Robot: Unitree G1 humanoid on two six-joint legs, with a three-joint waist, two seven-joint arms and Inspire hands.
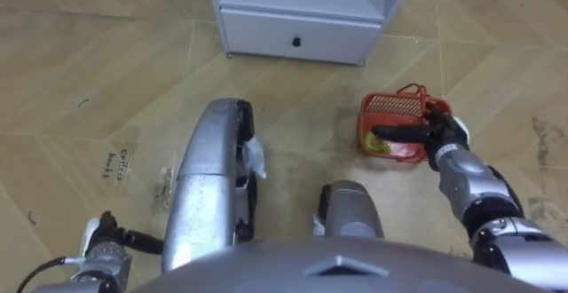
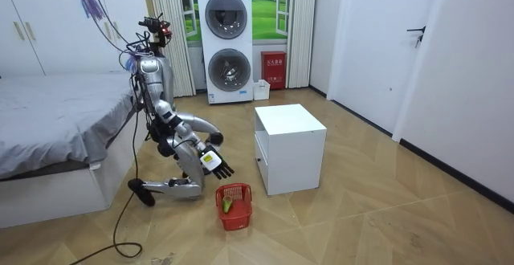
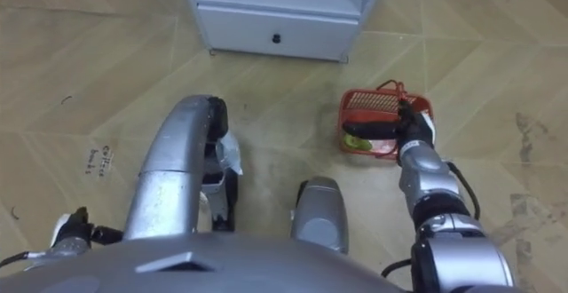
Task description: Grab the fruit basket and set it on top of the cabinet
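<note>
Here, your right hand [image 1: 441, 135] is the one to use. It hangs over the basket [image 1: 382, 115], with its fingers straight and spread, holding nothing. Your left hand [image 1: 106, 238] sits low by your left knee, well apart from the basket, and I cannot tell whether it is open or closed.

The basket stands upright on the floor to your front right, just short of the cabinet [image 1: 297, 18]. There is green fruit [image 1: 377, 145] in its bottom. You are kneeling between the bed [image 2: 56, 120] and that cabinet.

In the eye views the hand covers the basket's right end, with the thumb pointing left across it. The room view shows a gap, with the hand above the basket and not touching it. So the basket lies below the fingers and a little to their left.

Its long axis seems to run left to right across your view, roughly along the thumb. A thin handle [image 1: 414, 89] loops at the far right corner. It looks laid toward the far rim, though I cannot be sure of that.

In my judgement you need to lower the hand and move it toward that far rim, so the fingers can hook under the handle before they curl.
</note>
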